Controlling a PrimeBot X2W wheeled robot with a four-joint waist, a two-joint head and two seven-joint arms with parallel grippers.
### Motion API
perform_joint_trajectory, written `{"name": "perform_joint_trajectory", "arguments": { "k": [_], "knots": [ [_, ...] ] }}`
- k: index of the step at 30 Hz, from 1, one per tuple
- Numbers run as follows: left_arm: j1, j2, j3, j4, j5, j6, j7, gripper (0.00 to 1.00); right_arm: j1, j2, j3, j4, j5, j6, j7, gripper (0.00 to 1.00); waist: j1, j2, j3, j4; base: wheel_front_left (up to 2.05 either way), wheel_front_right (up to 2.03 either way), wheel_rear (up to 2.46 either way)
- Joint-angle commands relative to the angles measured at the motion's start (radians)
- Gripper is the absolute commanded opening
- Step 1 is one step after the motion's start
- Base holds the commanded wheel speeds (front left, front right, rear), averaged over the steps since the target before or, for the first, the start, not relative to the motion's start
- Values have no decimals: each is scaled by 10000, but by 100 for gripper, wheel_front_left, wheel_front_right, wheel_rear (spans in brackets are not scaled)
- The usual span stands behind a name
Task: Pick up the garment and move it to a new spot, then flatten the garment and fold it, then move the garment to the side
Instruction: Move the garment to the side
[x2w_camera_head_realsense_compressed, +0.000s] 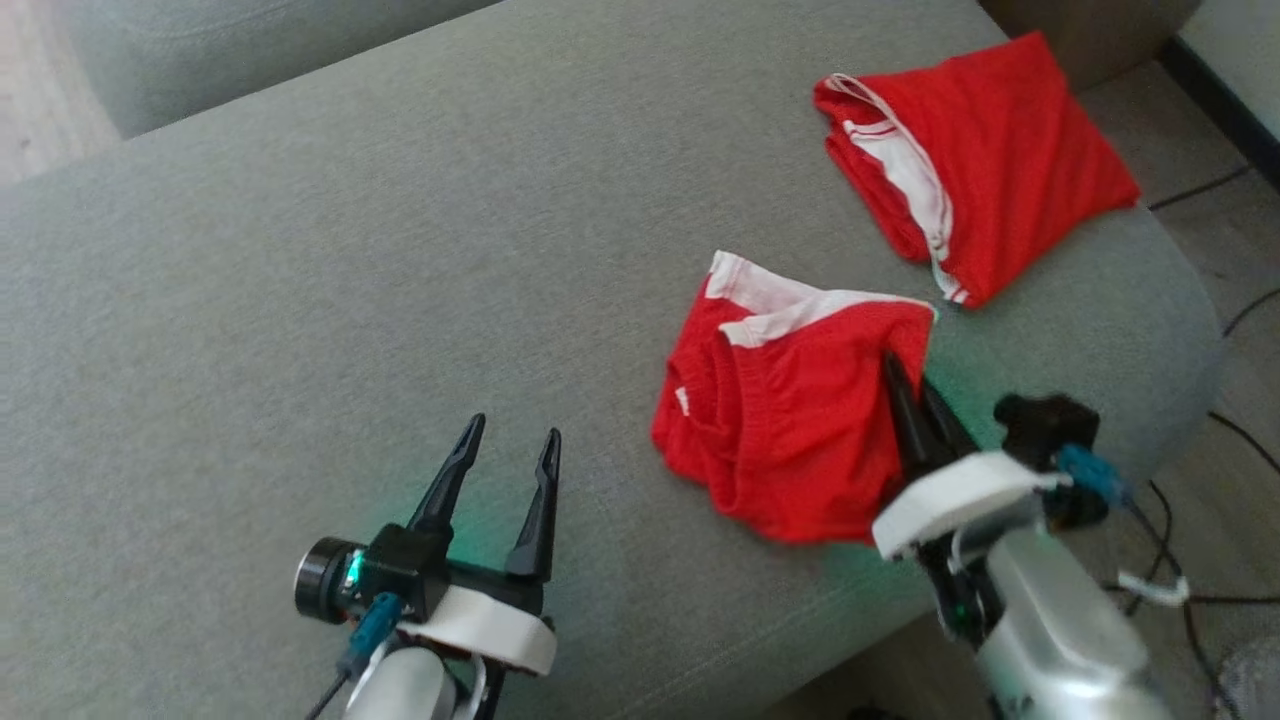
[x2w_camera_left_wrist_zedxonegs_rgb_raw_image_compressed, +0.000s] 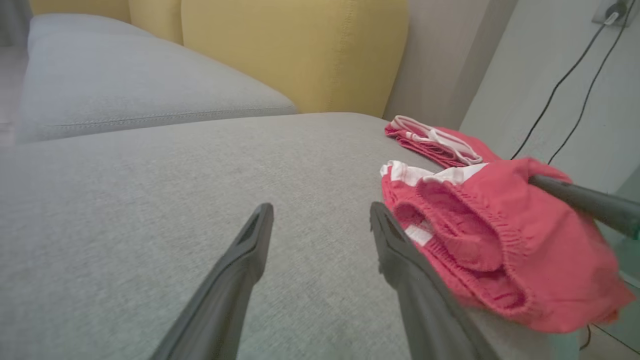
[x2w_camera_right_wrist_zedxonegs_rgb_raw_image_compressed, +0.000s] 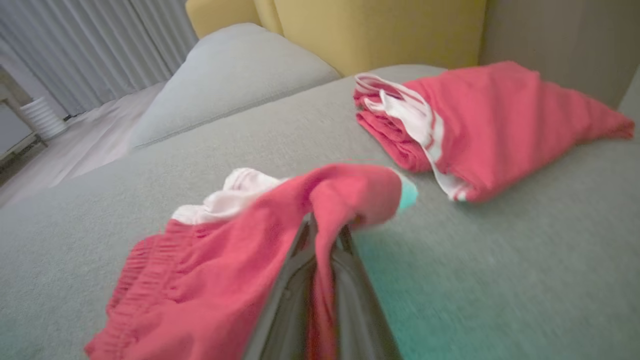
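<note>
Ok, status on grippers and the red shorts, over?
Copy: right gripper shut on edge of red shorts; left gripper open beside them, over the cushion; folded red garment lies apart, nothing in the way.

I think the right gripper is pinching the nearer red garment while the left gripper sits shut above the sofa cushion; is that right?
Not quite: the left gripper is open, as the left wrist view shows. The right gripper does pinch the nearer red garment.
</note>
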Motion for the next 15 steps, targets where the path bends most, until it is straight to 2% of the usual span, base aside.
{"name": "perform_joint_trajectory", "arguments": {
  "k": [1, 3, 6, 9, 10, 15],
  "knots": [
    [-116, 22, 375, -218, 70, -22, -80, 100, -770, 1, 150, -266, -344, 33, -79, 0, -1, 0, 62, 156, 0, 0, 0],
    [-87, 22, 440, -179, 108, -33, -80, 100, -1241, -61, -87, 17, -954, 33, -79, 0, -1, 0, 122, 319, 0, 0, 0],
    [-78, 22, 526, -142, 163, -52, -80, 100, -2087, -566, -349, 556, -1658, 33, -60, 0, -1, 0, 269, 609, 0, 0, 0],
    [-99, 22, 599, -120, 196, -63, -80, 100, -2968, -1324, -408, 1048, -2210, 33, 80, 0, -1, 0, 425, 895, 0, 0, 0],
    [-138, 22, 635, -117, 206, -76, -80, 100, -3470, -1866, -244, 1401, -2552, 33, 258, 0, -1, 0, 528, 1083, 0, 0, 0],
    [-291, 22, 657, -152, 228, -89, -80, 100, -4543, -3179, -258, 2386, -3083, 33, 647, 0, -1, 0, 806, 1559, 0, 0, 0]
  ]
}}
